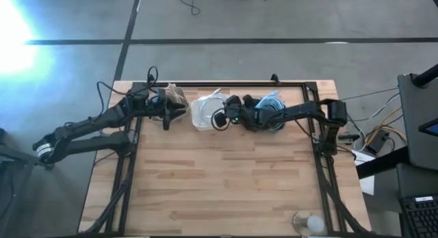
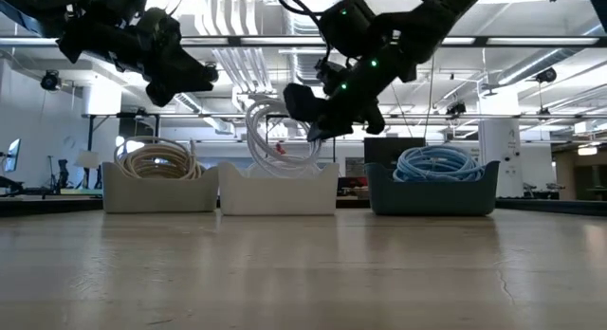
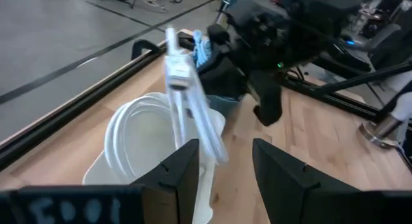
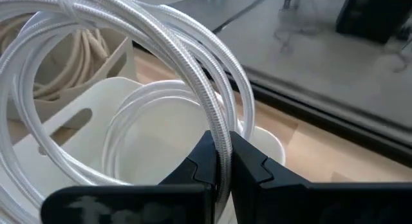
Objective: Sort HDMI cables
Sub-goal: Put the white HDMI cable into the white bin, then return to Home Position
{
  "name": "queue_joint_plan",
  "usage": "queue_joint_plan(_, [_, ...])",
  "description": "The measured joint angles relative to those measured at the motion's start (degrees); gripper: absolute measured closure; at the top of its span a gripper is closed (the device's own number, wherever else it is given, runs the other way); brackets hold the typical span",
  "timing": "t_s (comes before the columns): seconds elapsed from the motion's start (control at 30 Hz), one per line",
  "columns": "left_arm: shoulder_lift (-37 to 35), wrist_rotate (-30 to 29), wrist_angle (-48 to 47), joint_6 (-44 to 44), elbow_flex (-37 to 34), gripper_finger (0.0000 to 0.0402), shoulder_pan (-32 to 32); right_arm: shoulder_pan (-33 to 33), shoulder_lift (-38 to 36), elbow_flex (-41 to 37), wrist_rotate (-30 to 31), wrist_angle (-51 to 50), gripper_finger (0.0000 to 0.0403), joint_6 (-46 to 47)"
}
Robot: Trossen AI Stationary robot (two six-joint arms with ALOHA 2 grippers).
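Note:
Three bins stand in a row along the far edge. The left one (image 2: 156,186) holds beige coils (image 2: 156,159), the middle white bin (image 2: 278,188) holds white coils (image 4: 138,111), and the blue bin (image 2: 432,186) holds light blue coils (image 2: 436,162). My right gripper (image 2: 311,131) is over the white bin, shut on a white coil (image 2: 275,131). My left gripper (image 3: 225,166) is open and holds nothing. It hangs above the table between the beige-coil bin and the white bin (image 1: 166,109), pointing toward the white bin. My right gripper pinches the white coil's bundled strands (image 4: 217,130) between its two fingers, which lie across the strands. It comes slanting down from the table's right. The loop stands on edge over the white bin, and its lower part dips to the bin's rim (image 2: 285,164). A connector end (image 3: 177,69) sticks up.
The black table frame (image 1: 226,83) runs just behind the bins. The two grippers are close together, with the white bin (image 1: 204,113) between them. The wooden table (image 1: 219,183) in front of the bins is bare, apart from a small round object (image 1: 313,223) at the near right corner.

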Motion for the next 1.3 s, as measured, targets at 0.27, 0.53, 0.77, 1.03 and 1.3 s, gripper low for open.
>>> queue_joint_plan(0.27, [0.02, -0.07, 0.21, -2.75, 0.00, 0.0255, -1.01, -1.16, 1.89, 6.41, -1.91, -14.12, 0.0374, 5.77])
queue_joint_plan(0.53, [0.04, -0.09, 0.21, -2.95, 0.00, 0.0255, -1.04, -1.51, 7.35, 10.97, -1.77, -14.00, 0.0333, 3.14])
queue_joint_plan(0.77, [0.04, -0.11, 0.09, -3.02, -0.02, 0.0255, -1.08, -1.51, 11.19, 18.54, -1.95, -17.67, 0.0294, -3.80])
queue_joint_plan(1.03, [0.01, -0.11, 0.09, -3.07, -0.02, 0.0255, -1.16, -1.51, 9.97, 24.66, -1.84, -32.26, 0.0259, -7.45])
queue_joint_plan(1.3, [-3.57, -1.90, 0.23, 2.63, -0.02, 0.0255, -3.54, 0.51, 2.17, 25.42, -1.93, -39.46, 0.0248, -14.98])
